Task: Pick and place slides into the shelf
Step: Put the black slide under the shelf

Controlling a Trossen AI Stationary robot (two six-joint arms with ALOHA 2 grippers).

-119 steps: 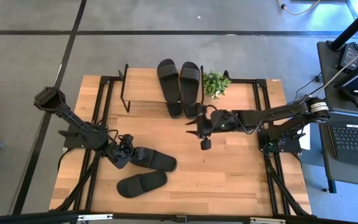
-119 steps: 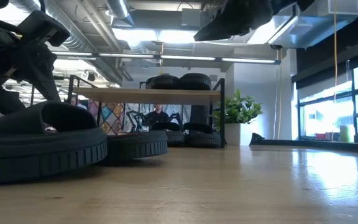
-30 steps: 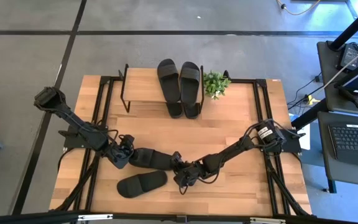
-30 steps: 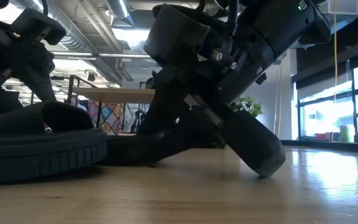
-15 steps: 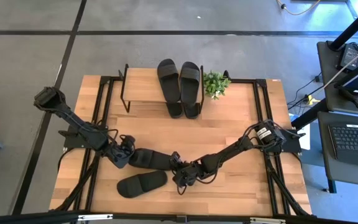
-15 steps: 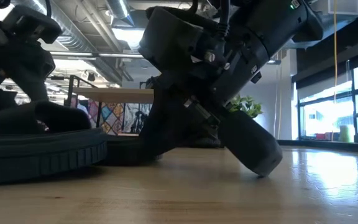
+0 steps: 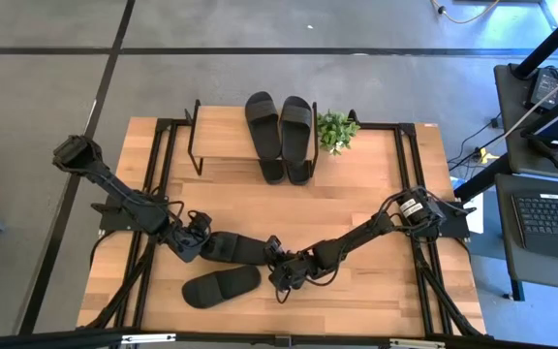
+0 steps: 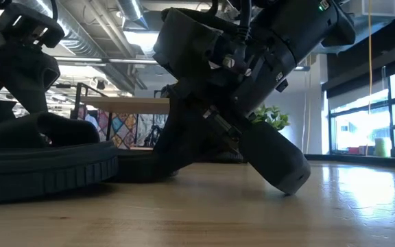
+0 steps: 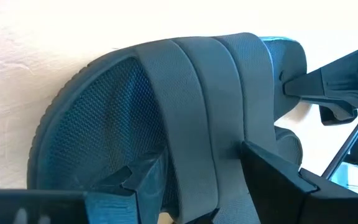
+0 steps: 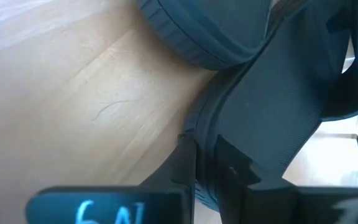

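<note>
One black slide point(image 7: 238, 248) lies across the table's near middle, between my two grippers. My left gripper point(image 7: 197, 239) is at its left end, half open around its strap band point(image 9: 197, 112). My right gripper point(image 7: 277, 269) is at its right end, nearly shut. Its fingers stand on either side of that end's edge, and one fingertip point(image 8: 288, 186) is down at the tabletop. A second slide point(image 7: 221, 285) lies flat just nearer. More slides point(image 7: 263, 121) point(image 7: 296, 121) sit on the shelf point(image 7: 223, 131), and lower ones poke out at its front point(image 7: 272, 173). My left gripper has the strap band point(image 9: 194, 155) between its two fingers, which come slanting down from the table's left. One finger point(image 9: 135, 183) is in the foot opening at the band's edge, the other point(image 9: 272, 171) at the band's opposite edge. The sole rests on the table. My right gripper has one finger point(image 10: 188, 165) right beside the slide's side wall point(image 10: 211, 134); I cannot tell whether it touches.
A small potted plant point(image 7: 336, 129) stands at the shelf's right end. The near slide point(image 10: 197, 31) lies close to my right gripper. Bare tabletop point(image 7: 376, 194) stretches over the middle and right. Desks with a laptop point(image 7: 550, 218) stand beyond the table's right edge.
My right gripper has come down and toward the table's near edge, onto the slide's right end, then kept still. The slides and my left gripper have stayed where they were.
</note>
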